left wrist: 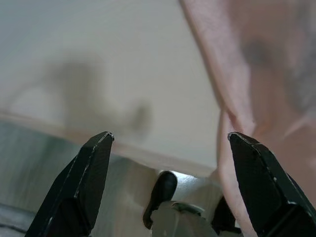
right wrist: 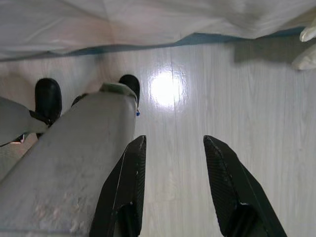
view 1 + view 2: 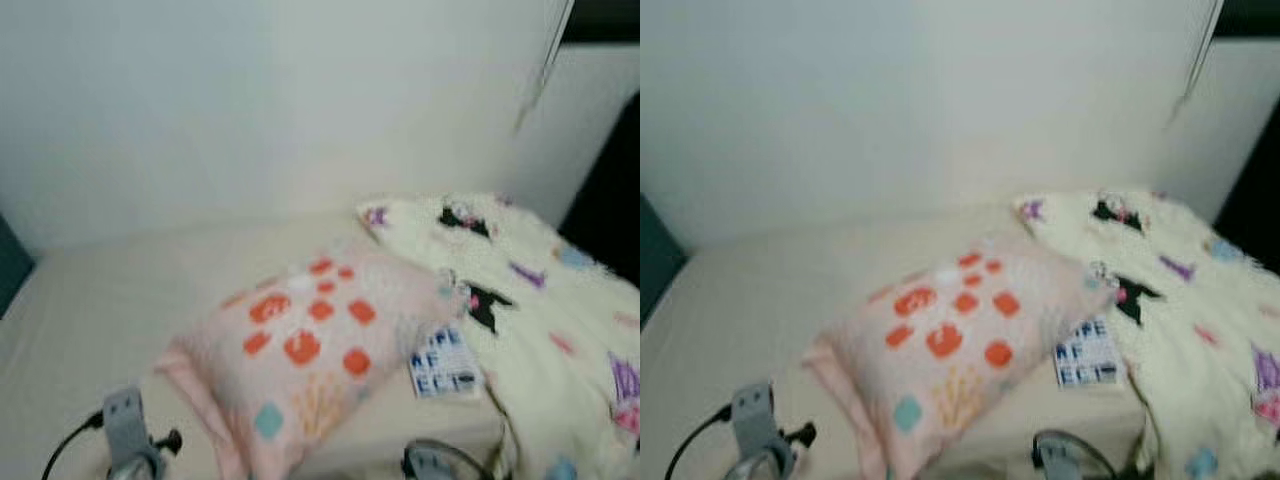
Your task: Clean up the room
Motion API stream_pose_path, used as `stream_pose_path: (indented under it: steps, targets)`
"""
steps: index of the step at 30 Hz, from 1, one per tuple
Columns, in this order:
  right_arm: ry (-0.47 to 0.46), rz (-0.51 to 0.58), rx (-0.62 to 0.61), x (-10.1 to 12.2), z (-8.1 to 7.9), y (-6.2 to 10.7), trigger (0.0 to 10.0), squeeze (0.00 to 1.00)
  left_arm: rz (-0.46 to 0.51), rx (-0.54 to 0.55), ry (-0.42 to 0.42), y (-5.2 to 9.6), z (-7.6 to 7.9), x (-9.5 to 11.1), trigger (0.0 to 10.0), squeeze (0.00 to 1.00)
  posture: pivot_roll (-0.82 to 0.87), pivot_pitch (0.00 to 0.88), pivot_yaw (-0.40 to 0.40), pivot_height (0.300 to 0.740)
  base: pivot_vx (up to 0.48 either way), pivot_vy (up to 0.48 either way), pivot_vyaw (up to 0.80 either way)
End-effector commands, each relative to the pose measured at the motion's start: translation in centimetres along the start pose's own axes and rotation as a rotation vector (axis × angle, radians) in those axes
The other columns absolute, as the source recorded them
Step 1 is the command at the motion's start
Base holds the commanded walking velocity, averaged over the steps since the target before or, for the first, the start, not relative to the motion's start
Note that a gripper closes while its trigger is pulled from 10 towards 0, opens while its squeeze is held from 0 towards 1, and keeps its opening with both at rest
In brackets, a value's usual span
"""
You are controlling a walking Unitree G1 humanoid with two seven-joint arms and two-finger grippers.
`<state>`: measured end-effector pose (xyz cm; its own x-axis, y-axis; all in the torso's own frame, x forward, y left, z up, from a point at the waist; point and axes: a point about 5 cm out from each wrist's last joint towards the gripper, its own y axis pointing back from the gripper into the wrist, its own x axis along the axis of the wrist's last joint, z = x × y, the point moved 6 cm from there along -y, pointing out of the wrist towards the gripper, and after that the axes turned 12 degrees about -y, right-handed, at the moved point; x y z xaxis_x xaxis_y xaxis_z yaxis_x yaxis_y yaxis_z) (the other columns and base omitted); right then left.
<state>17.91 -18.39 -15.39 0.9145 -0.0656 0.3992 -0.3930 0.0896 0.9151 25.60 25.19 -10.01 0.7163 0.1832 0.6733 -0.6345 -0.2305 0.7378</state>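
Left gripper [image 1: 168, 143] fingers wide apart, holding nothing, hanging by the near edge of the bed [image 3: 120, 290] beside the pink pillow [image 3: 310, 350], which lies mid-bed left of the cream blanket [image 3: 540, 300]; right gripper [image 2: 173, 148] fingers apart, empty, over the floor [image 2: 247, 89].

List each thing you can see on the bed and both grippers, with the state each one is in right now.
pillow: lying flat on the bed, corner overhanging the near edge.
blanket: rumpled, spread over the bed's right side.
booklet: lying flat, partly tucked under the pillow.
bed sheet: bare, fairly smooth.
left gripper: open, beside the pillow's edge.
right gripper: open, over the floor.
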Motion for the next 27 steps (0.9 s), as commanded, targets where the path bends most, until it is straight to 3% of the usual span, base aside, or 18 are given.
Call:
stream_pose_path:
  steps: [1, 11, 18, 25, 27]
  targets:
    - [0.019, 0.008, 0.010, 0.1, -0.7, 0.0, 10.0, 0.00, 0.020, -0.003, 0.011, -0.1, 0.2, 0.7, 10.0, 0.00, -0.02, 0.000, -0.020, 0.719, 0.000, 0.000, 0.00]
    - [0.023, 0.008, 0.036, -0.5, -2.6, 0.1, 10.0, 0.00, 0.034, -0.039, -0.041, -0.1, 1.0, 0.8, 10.0, 0.00, -0.02, 0.000, -0.022, 0.719, 0.000, 0.000, 0.00]
    - [0.024, 0.021, 0.052, -0.1, -2.8, 0.1, 10.0, 0.00, 0.038, -0.032, -0.054, 0.0, 1.0, 0.8, 10.0, 0.00, -0.01, 0.000, -0.023, 0.719, 0.000, -0.427, 0.00]
    - [0.089, 0.054, 0.088, 1.6, -2.0, 0.1, 10.0, 0.00, 0.036, -0.022, -0.044, 0.0, 0.8, 0.8, 10.0, 0.00, -0.02, 0.000, -0.023, 0.719, 0.000, -0.069, 0.57]
    - [0.082, 0.068, 0.071, 2.4, -0.8, 0.0, 10.0, 0.00, 0.036, -0.029, -0.053, -0.1, 1.1, 0.9, 10.0, 0.00, -0.01, 0.000, -0.023, 0.719, 0.000, 0.000, 0.79]
